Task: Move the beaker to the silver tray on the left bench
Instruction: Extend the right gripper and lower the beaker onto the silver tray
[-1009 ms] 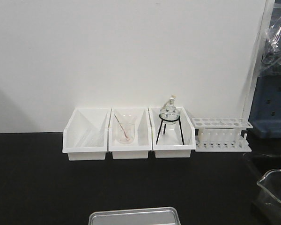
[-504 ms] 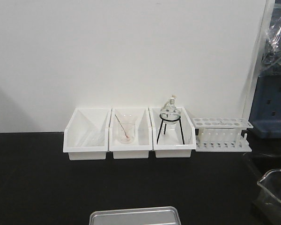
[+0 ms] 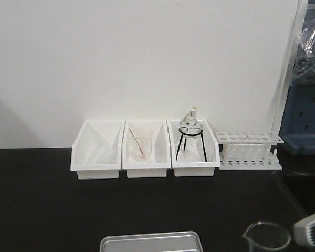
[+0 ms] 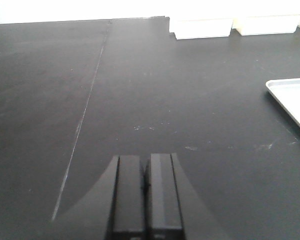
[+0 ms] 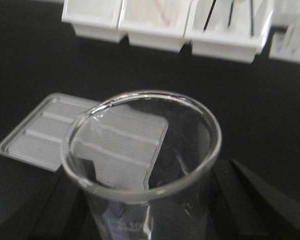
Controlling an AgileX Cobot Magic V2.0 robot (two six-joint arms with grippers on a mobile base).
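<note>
1. Beaker (image 5: 140, 210) is clamped in the right gripper (image 5: 150, 220); a dark finger (image 5: 65, 210) is seen on each side of the glass, below the rim.
2. Beaker is held upright, spout toward the tray (image 3: 150, 242); no contents are seen.
3. In the front view the beaker is placed just right of the tray, apart from it and not in it. Its base is cut off by the frame edge, so contact with the bench (image 3: 42, 199) cannot be told.
4. Tray is laid flat on the black bench, near the front edge.
5. Left gripper (image 4: 146, 162) is closed on nothing, fingers pressed together, over bare bench; only a tray corner is seen at the right of that view.
6. Three white bins (image 3: 97, 149) are lined up against the wall: a second beaker with a reddish rod (image 3: 140, 148) in the middle one, a round flask on a black stand (image 3: 190, 128) in the right one.
7. Test-tube rack (image 3: 249, 149) is set just right of the bins.
</note>
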